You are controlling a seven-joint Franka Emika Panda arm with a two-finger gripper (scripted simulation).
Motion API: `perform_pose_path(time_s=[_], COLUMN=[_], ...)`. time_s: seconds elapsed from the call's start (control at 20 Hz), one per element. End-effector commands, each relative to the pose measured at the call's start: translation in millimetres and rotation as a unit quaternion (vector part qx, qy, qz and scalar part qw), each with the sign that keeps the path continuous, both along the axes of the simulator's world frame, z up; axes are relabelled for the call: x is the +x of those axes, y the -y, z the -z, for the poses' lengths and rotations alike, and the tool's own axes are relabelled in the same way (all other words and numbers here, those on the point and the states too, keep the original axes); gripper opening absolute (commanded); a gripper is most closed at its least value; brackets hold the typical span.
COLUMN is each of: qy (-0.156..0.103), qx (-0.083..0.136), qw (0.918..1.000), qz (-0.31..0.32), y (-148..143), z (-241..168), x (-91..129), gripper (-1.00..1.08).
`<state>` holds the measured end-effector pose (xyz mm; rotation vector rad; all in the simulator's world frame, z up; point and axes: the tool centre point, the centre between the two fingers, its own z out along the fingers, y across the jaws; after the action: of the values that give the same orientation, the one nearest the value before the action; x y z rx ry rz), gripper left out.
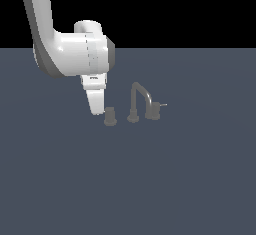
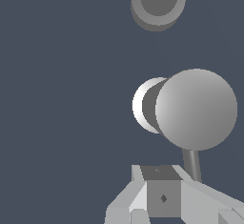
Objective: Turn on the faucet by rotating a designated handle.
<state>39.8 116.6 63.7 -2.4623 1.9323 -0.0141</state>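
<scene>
The faucet is a small grey set on the dark floor, with an arched spout (image 1: 140,95) and two stubby handles. The designated handle (image 1: 110,116) is the one on the exterior view's left. My gripper (image 1: 96,111) hangs just to its left, fingers together and holding nothing. It hides the lever pin in that view. In the wrist view the handle's round top (image 2: 196,108) sits on its pale base (image 2: 139,105). Its thin lever pin (image 2: 192,165) runs up to my gripper (image 2: 162,189). I cannot tell whether they touch.
The twin handle (image 1: 153,112) with a rightward pin (image 1: 162,105) stands at the exterior view's right of the spout. The spout's foot (image 1: 133,115) stands between the handles and also shows in the wrist view (image 2: 157,1). The white arm (image 1: 70,54) looms above left.
</scene>
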Motion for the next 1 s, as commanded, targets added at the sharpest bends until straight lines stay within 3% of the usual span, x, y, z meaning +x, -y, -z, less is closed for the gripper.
perform_pose_path(time_s=[0.0,0.55,0.6,0.95], qy=[-0.003,-0.007,-0.005,-0.007], qx=[-0.001,-0.002,0.003,0.000], qw=[1.0000,1.0000,0.9999,1.0000], qz=[0.000,-0.001,-0.013,-0.005], y=[3,14,-3,36], z=[0,0,1,0], x=[-8,-40,-38,-48], gripper=[-1.00,-1.00,-1.00,-1.00])
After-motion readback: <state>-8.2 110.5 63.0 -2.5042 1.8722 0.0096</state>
